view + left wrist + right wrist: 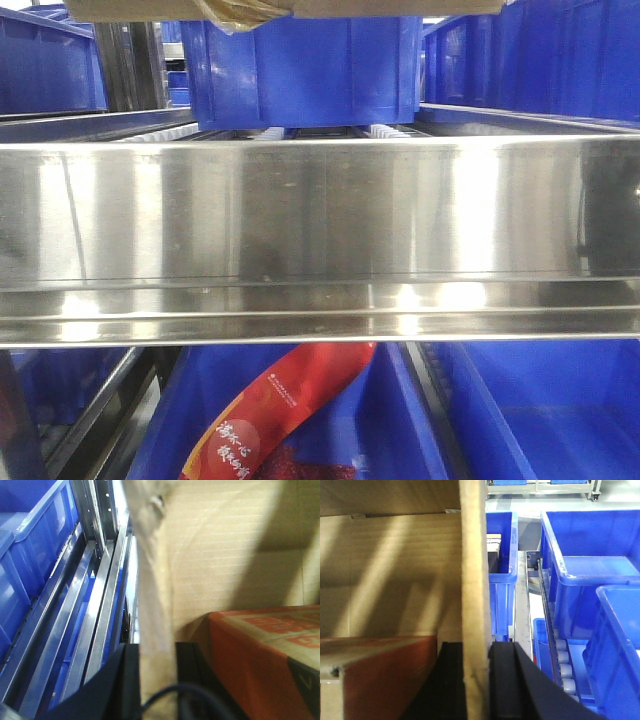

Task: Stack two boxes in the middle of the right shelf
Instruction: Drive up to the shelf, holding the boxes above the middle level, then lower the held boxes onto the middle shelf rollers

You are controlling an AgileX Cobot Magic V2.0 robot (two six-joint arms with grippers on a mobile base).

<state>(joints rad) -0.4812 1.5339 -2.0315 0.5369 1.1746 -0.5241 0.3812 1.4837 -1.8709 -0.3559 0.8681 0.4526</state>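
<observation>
A brown cardboard box (300, 8) shows only as a strip at the top of the front view, with tape (238, 14) dangling from it, above the right shelf middle's shiny steel rim (320, 210). It is the only cardboard box I see. My left gripper (157, 650) is shut on the box's left wall (152, 595). My right gripper (476, 647) is shut on its right wall (472, 555). An orange-red printed carton (265, 650) lies inside the box and also appears in the right wrist view (380, 670).
A blue bin (300, 70) stands behind the steel rim, with more blue bins (590, 565) to the right and another (30, 555) to the left. White rollers (562, 665) line the rack. A red packet (275, 415) lies in the lower bin.
</observation>
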